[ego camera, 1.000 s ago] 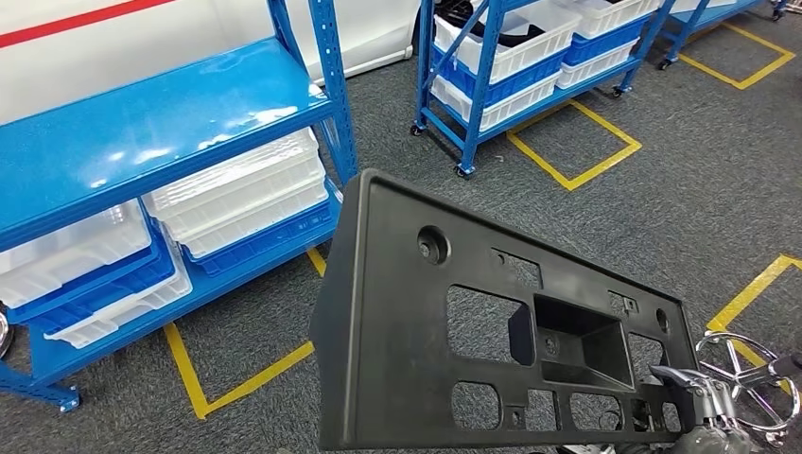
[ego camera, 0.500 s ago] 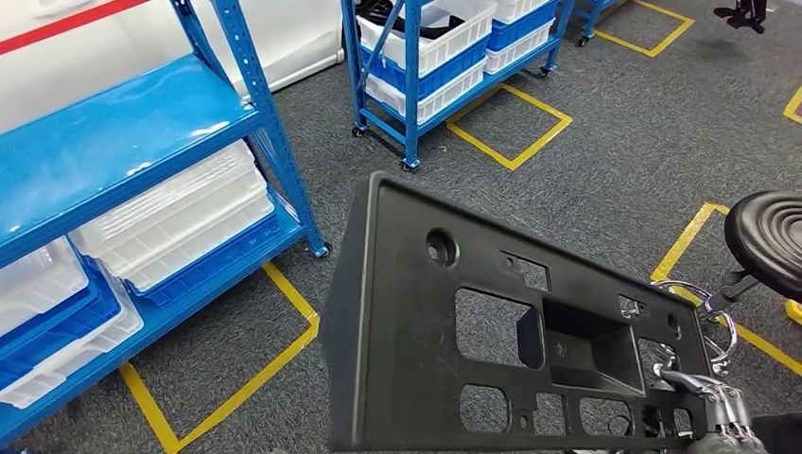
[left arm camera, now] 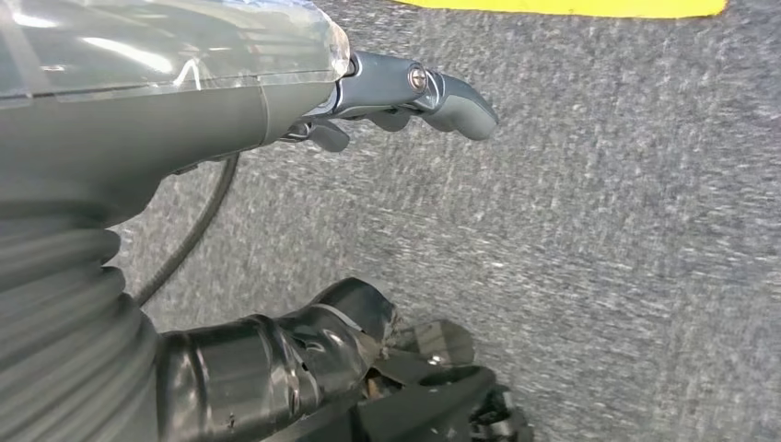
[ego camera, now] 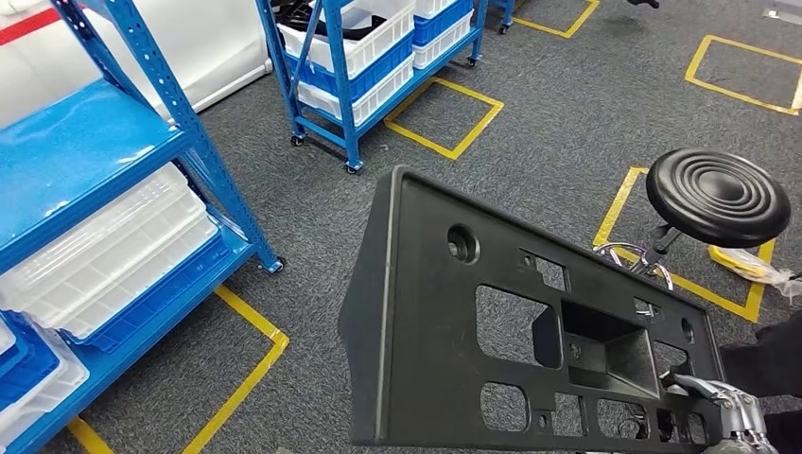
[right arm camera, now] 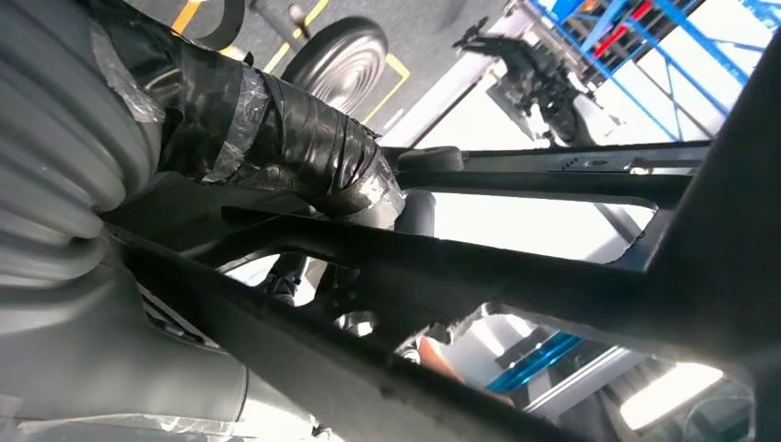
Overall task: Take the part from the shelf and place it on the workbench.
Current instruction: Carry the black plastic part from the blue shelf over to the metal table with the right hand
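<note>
A large black plastic part (ego camera: 426, 331), a flat panel with several cut-outs and a boxy recess, hangs tilted over the grey carpet in the head view. My right hand (ego camera: 728, 416) grips its lower right corner, and most of the hand is hidden behind the panel. In the right wrist view the part's ribs (right arm camera: 516, 267) cross in front of the taped fingers (right arm camera: 285, 138), which wrap around a bar of it. My left hand (left arm camera: 276, 101) hangs over the carpet, thumb (left arm camera: 442, 87) and dark fingers (left arm camera: 304, 359) apart, holding nothing.
A blue shelf (ego camera: 95, 170) with white bins stands at the left. A wheeled blue rack (ego camera: 350, 66) with white bins is further back. A black round stool (ego camera: 719, 197) stands at the right. Yellow tape lines (ego camera: 236, 378) mark the carpet.
The whole view has swung to the right: the shelves slid left and the stool came fully into view. The part stays in my right hand.
</note>
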